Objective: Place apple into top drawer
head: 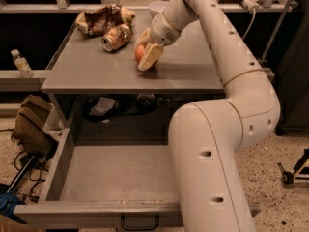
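Grasp step: gripper (146,62) at desk (91,69) centre, fingers closed around apple (140,52), which sits at or just off the desk surface. Top drawer (116,175) lies open at 6 o'clock. Next: lift, carry toward 6 o'clock, lower, release.

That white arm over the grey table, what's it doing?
The robot's gripper is closed around an apple, on or just above the table. Below, the top drawer is pulled open and holds only a few things at its shadowed back, so the apple hasn't gone in yet. A crushed can and a crumpled bag lie further back on the table, apart from the gripper.
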### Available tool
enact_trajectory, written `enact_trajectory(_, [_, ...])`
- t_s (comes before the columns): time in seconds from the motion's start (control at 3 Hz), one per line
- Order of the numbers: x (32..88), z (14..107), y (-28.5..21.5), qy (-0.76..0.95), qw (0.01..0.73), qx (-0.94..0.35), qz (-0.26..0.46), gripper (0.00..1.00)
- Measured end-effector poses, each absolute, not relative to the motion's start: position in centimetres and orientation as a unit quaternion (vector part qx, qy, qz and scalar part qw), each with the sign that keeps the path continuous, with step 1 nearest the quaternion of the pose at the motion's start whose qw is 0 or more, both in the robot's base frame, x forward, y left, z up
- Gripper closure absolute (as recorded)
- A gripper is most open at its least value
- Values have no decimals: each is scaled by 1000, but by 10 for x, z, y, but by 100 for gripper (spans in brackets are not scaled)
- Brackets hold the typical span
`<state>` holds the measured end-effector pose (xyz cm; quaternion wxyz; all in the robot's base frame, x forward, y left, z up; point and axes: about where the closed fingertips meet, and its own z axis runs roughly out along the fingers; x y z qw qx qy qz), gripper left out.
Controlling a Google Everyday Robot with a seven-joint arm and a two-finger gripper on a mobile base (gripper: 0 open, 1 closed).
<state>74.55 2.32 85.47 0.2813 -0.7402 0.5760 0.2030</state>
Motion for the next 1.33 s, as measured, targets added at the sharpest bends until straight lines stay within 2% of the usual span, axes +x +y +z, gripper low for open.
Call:
enact_trajectory(0.33, [750,855,27,577,290,-737,199,88])
enact_trajectory(0.67, [746,870,34,586,278,-743,165,100])
enact_trajectory(1.0, [724,913,29,593,286,-743,120,100])
enact_trajectory(1.33, [663,936,35,591,276,-750,109,100])
